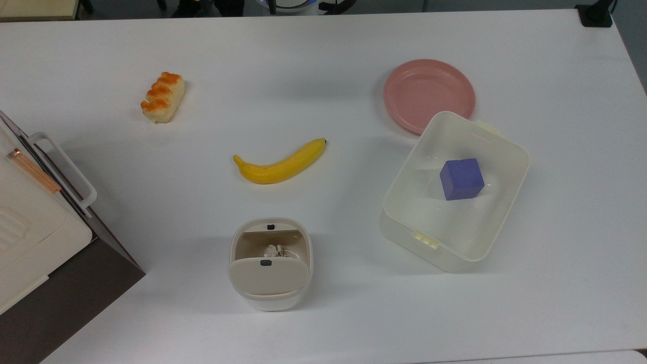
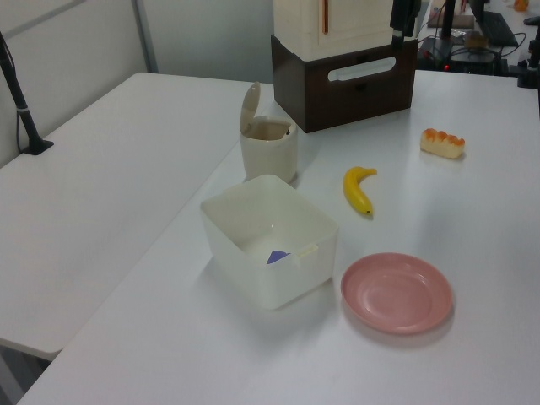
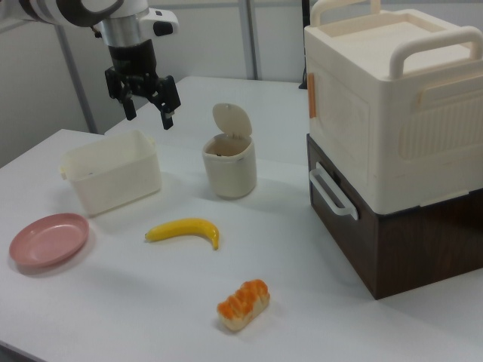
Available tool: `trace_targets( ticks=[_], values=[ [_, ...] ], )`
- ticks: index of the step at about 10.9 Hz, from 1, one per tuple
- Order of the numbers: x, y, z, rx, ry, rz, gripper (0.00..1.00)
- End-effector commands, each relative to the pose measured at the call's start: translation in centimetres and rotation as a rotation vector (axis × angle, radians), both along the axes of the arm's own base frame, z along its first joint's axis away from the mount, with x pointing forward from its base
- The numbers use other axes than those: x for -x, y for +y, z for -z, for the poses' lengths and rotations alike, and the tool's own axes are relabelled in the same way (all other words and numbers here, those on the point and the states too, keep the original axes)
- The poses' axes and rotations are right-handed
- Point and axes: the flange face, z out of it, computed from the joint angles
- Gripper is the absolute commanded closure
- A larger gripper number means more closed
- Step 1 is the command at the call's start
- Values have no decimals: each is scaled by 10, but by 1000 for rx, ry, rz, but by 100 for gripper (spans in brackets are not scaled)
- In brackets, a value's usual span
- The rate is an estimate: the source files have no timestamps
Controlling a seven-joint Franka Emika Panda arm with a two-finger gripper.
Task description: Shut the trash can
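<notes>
Tool [image 3: 145,105] hangs in the upper left of the right view, fingers [image 3: 167,113] spread wide and holding nothing, high up on the near side of the bench and well apart from the trash can [image 3: 229,167]. Trash can sits at centre of the right view and low centre of the top view, on the white bench [image 1: 354,313]; its lid [image 3: 230,119] stands upright on its hinge, mouth open (something pale lies inside, seen in the top view). Banana [image 3: 185,229], bread roll [image 3: 243,304], pink plate [image 3: 47,239] and the big appliance [image 3: 392,136] lie around it. Step in hand, as I judge it: approach, no contact yet. Next move calls for carrying the tool across behind the raised lid, then pressing it forward and down until it seats.
</notes>
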Motion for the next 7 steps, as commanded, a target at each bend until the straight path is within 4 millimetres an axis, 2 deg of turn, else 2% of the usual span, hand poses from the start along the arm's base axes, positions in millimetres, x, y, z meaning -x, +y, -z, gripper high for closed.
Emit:
trace_targets(
  ticks=[1, 7],
  values=[
    [3, 0, 1, 9, 11, -22, 0],
    [3, -1, 1, 8, 15, -18, 0]
  ],
)
